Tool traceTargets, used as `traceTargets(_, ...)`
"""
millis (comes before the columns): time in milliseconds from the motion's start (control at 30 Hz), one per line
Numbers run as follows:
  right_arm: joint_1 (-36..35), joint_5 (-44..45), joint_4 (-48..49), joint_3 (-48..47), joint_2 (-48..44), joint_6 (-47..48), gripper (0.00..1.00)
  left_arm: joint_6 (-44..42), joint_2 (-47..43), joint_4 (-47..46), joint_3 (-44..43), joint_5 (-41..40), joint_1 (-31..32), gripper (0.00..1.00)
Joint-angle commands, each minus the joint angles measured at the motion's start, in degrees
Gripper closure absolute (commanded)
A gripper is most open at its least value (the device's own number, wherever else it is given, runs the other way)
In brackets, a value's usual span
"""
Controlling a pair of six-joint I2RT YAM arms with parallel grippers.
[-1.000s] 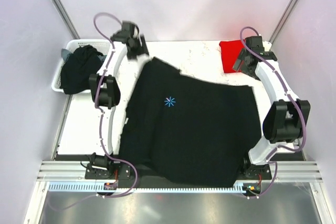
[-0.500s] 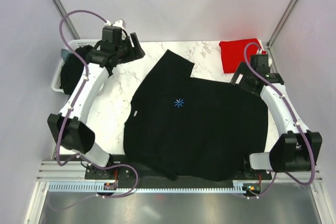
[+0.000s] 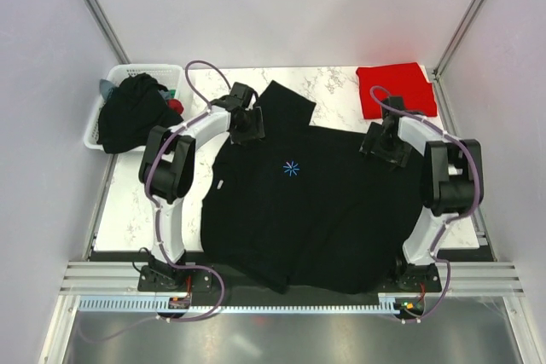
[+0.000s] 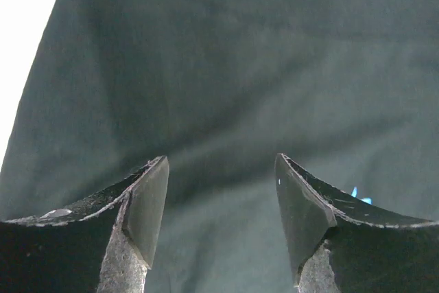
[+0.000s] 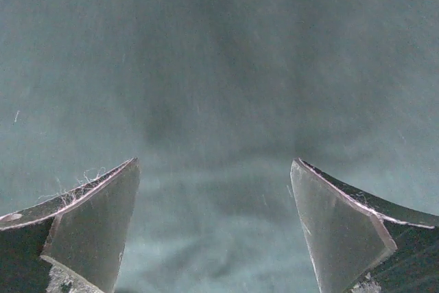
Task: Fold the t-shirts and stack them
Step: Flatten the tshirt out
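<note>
A black t-shirt [image 3: 316, 210] with a light-blue starburst mark [image 3: 292, 168] lies spread across the table. My left gripper [image 3: 249, 135] is open over its far left part, jaws apart just above the cloth [image 4: 226, 87]. My right gripper [image 3: 378, 149] is open over its far right part, with only dark cloth [image 5: 219, 66] between its fingers. A folded bright red t-shirt [image 3: 394, 89] lies at the back right corner. Other dark shirts [image 3: 130, 113] are piled in the basket at the left.
A white slotted basket [image 3: 95, 124] stands at the back left, on the table. White marble tabletop [image 3: 136, 202] shows to the left of the black shirt. Frame posts rise at both back corners.
Both arms have dropped down over the black shirt. The shirt has settled flat, shifted slightly right.
</note>
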State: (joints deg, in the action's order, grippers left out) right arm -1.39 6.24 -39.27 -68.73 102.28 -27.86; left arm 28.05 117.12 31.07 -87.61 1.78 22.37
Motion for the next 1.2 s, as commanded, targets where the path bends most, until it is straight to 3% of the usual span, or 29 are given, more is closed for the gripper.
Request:
traceTargets(0,-0.9,0.3,2.3,-5.3,6.2,-0.6,0.02,3.1,2.9,-2.7,-5.4,-1.6,-0.5,0.30)
traceTargets(167,-2.5,0.5,1.7,-12.8,17.6,-0.4,0.02,6.3,7.8,-2.3,-7.6,-3.2,-2.7,0.31)
traceTargets(367,-2.7,-0.1,-1.5,-28.5,30.1,0.4,0.02,9.0,11.3,-2.4,-8.9,-2.3,-8.9,0.34)
traceTargets(567,-5.0,0.2,-5.6,-39.9,33.7,1.3,0.02,10.4,9.8,-2.3,-9.2,-0.6,-15.8,0.34)
traceTargets(767,-5.7,1.3,-6.3,-34.6,25.9,1.6,0.02,7.1,0.0,-2.2,-4.2,-0.5,-14.9,0.34)
traceTargets(967,-5.7,4.7,-9.0,-29.1,12.2,3.1,0.02,4.6,-23.0,-0.9,9.4,-6.1,-11.1,0.33)
traceTargets(1033,-6.1,5.1,-9.1,-23.8,7.5,2.8,0.02,5.1,-31.0,-0.5,16.5,-7.8,-8.7,0.33)
traceTargets(1167,-7.9,1.3,-6.0,-9.4,-5.9,0.8,0.02,7.9,-38.7,-0.4,27.3,-8.8,-3.3,0.33)
